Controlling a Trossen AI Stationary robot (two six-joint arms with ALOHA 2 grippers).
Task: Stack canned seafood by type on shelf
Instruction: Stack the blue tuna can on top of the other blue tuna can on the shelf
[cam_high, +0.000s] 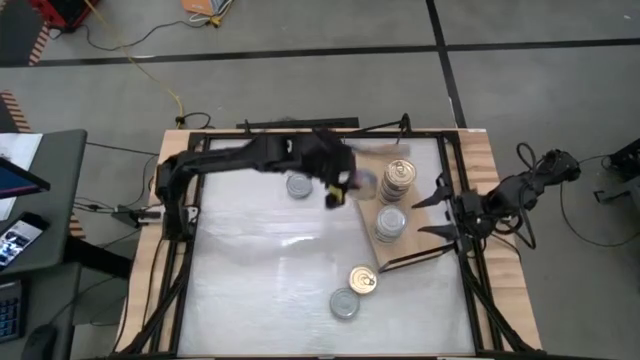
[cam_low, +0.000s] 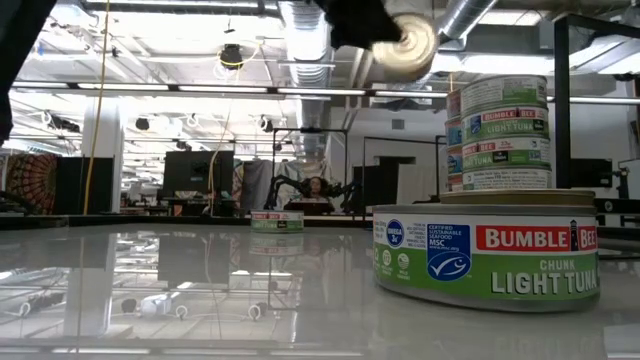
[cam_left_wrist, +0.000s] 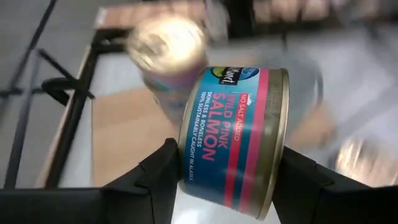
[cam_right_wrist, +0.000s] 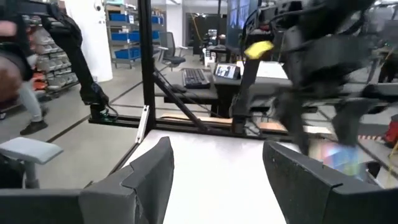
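Salmon tin (cam_left_wrist: 233, 140) clamped in left end effector (cam_left_wrist: 227, 168); right end effector (cam_right_wrist: 217, 168) open.

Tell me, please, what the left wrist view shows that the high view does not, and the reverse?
Only the left wrist view shows the label of the held round metal tin: blue and pink, reading wild pink salmon, clamped edge-on between the left gripper's dark fingers. Only the high view shows the whole layout: two stacks of tins on the light-brown wooden shelf, three loose tins on the white tabletop, and the right gripper waiting open at the shelf's right edge. Both show the left gripper carrying a tin near the shelf.
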